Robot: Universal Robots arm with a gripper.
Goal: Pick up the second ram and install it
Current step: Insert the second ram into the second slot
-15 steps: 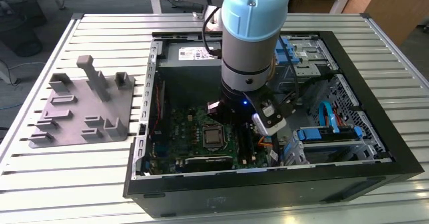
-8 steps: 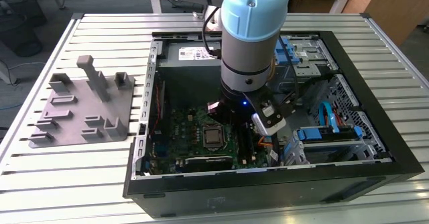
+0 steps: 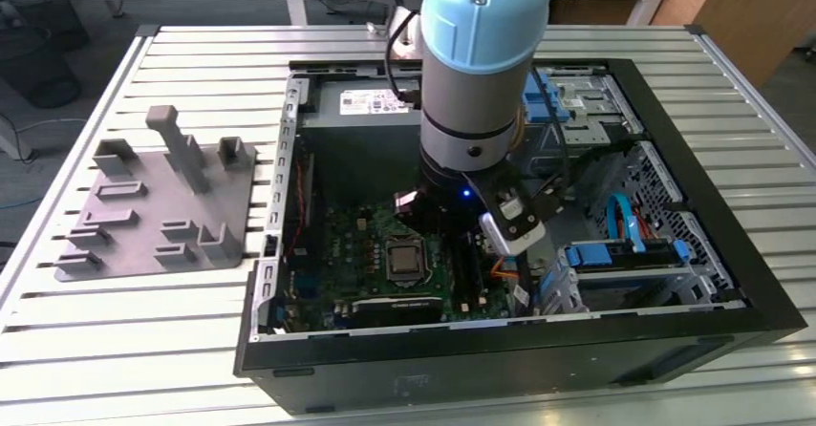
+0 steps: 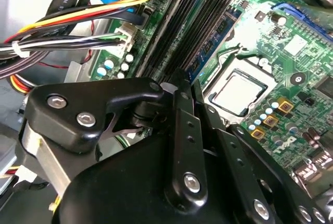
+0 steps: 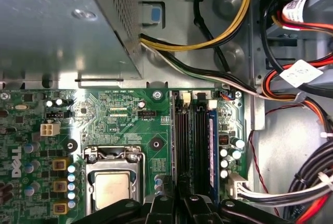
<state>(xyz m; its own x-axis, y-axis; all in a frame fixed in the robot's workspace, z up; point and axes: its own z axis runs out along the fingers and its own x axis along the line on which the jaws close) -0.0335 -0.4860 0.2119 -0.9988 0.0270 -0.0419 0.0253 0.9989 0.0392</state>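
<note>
1. One computer case (image 3: 714,335) lies open on the slatted table (image 3: 191,340).
2. One grey fixture plate (image 3: 160,218) lies near the table's edge on the exterior view's left.
3. One motherboard (image 5: 125,120) carries one processor (image 5: 112,190).
4. Four memory slots (image 5: 196,146) run side by side along the motherboard's edge.
5. One memory stick (image 5: 212,151) stands in the slot nearest that edge.
</note>
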